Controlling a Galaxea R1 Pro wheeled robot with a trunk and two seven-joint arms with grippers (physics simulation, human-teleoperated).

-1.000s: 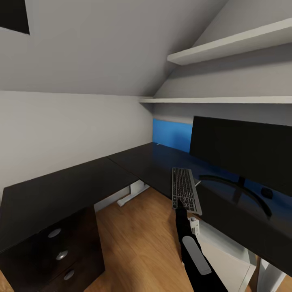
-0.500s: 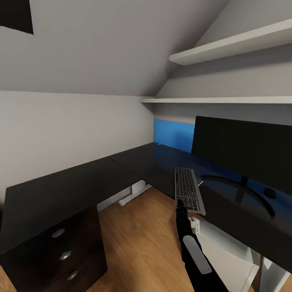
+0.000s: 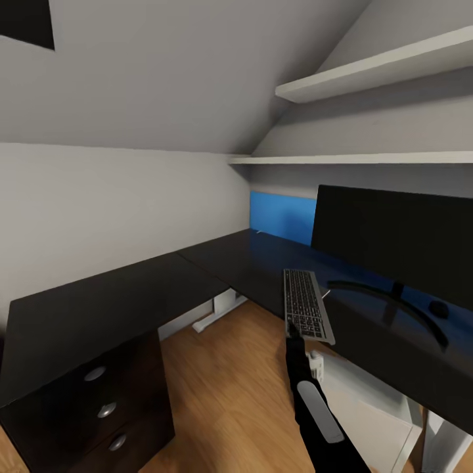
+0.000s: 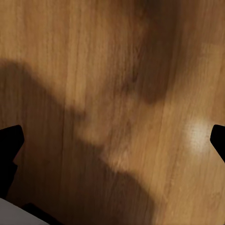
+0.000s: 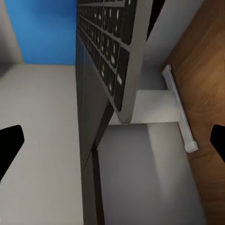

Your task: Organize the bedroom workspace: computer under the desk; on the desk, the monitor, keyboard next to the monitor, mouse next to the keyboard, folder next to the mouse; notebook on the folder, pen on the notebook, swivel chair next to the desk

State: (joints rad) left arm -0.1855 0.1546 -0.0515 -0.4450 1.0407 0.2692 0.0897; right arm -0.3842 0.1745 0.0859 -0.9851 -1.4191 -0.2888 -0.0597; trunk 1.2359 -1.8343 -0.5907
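Observation:
The black monitor (image 3: 394,236) stands on the dark L-shaped desk (image 3: 217,263) at the right. A grey keyboard (image 3: 307,303) lies in front of it, its near end jutting over the desk's front edge. My right gripper (image 3: 293,327) reaches up to that near end. In the right wrist view the keyboard (image 5: 110,51) appears edge-on, and the right gripper (image 5: 112,143) is open, its fingertips (image 5: 10,145) spread far apart and not touching the keyboard. A small dark mouse (image 3: 438,309) rests by the monitor's stand. My left gripper (image 4: 112,136) hangs open over the wooden floor.
A dark drawer unit (image 3: 98,407) stands under the desk's left wing. A white box-like body (image 3: 374,420) sits under the desk at the right. Two white shelves (image 3: 374,66) and a sloped ceiling hang above the desk. A blue panel (image 3: 282,217) backs the corner.
The head view has drifted slightly, shifting the whole picture. The keyboard and my right gripper keep the same place relative to the monitor.

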